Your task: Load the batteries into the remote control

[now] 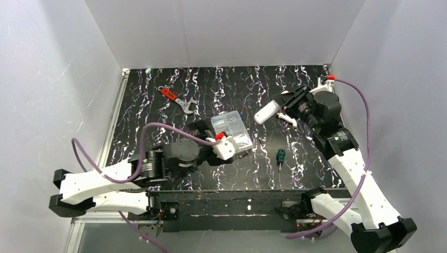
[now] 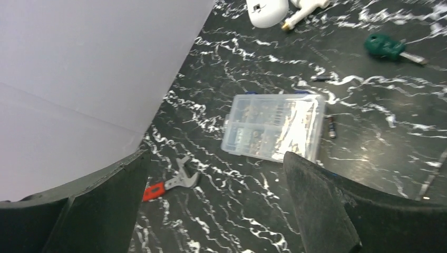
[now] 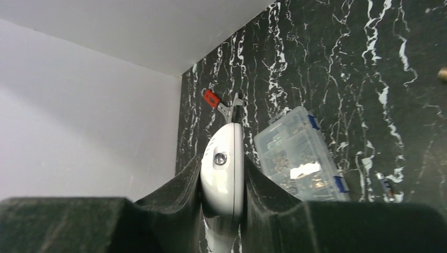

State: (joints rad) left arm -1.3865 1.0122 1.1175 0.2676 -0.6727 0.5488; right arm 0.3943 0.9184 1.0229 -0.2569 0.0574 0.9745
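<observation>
- The remote control (image 1: 267,112) is up off the counter (image 1: 221,84), pinched on its edges by the right gripper (image 1: 284,103) over the right half, nearer the far right corner than the near edge.
- In the right wrist view the two fingers (image 3: 174,192) press the white shell from either side, one end pointing out past them.
- The left gripper (image 2: 215,158) hangs spread wide with nothing in it, over the middle of the counter on the near-left side of the clear box (image 1: 232,129).
- The clear box lies flat and closed around the centre, full of small parts.
- A battery (image 2: 331,126) lies just beside the box's near side; a second small dark cylinder (image 2: 320,78) further toward the right edge is probably another, though it is too blurred to be sure.
- A green-handled screwdriver (image 1: 281,156) lies right of centre, toward the near edge.
- A red-handled wrench (image 1: 176,100) lies toward the far left corner.
</observation>
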